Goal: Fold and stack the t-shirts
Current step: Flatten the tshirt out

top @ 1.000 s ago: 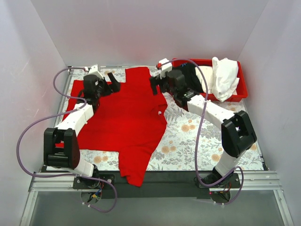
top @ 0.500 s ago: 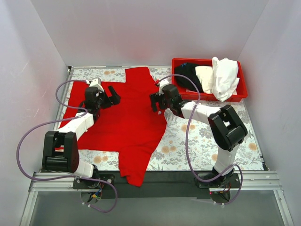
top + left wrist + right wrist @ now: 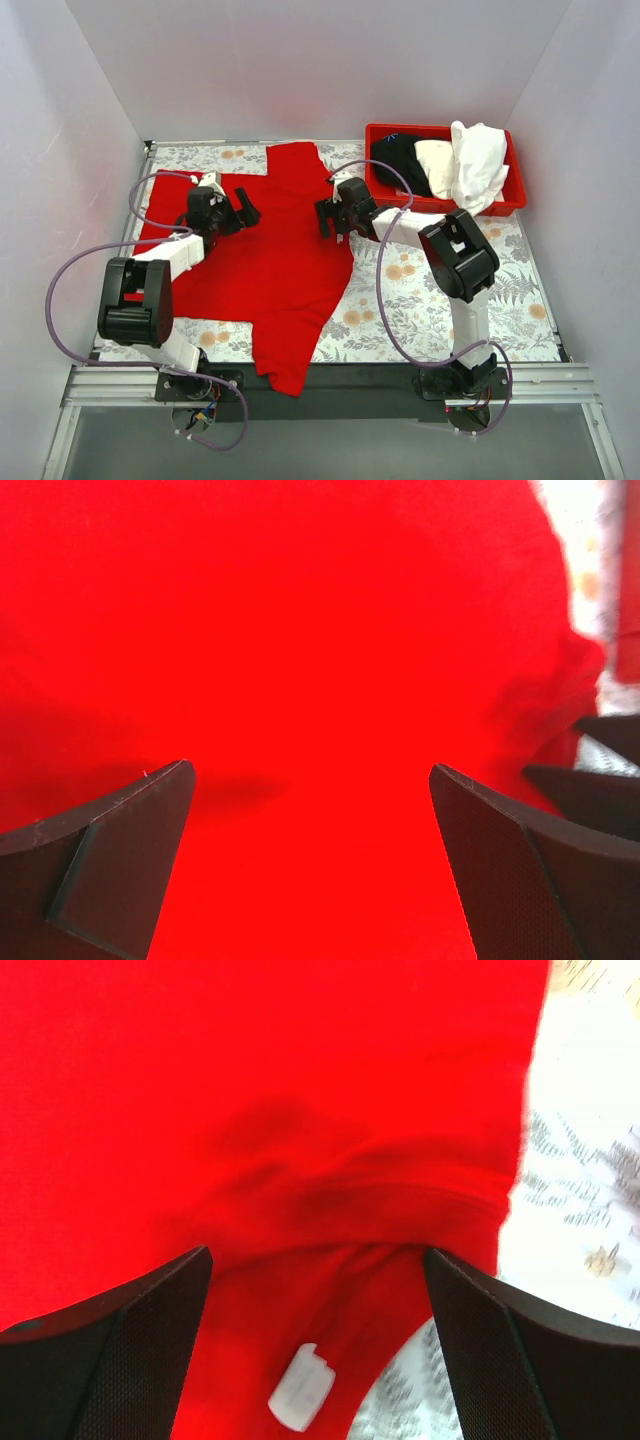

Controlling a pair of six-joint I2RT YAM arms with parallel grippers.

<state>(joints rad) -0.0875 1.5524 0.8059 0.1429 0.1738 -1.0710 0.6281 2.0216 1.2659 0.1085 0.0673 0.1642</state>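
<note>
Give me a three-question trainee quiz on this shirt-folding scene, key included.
1. True or false: the left gripper and the right gripper both stand open over the red t-shirt.
2. What lies in the red bin? A) a white shirt, a cream shirt and a black shirt; B) a folded red shirt only; C) nothing.
3. Which wrist view shows the white neck label?
Key: 1 true; 2 A; 3 the right wrist view.
</note>
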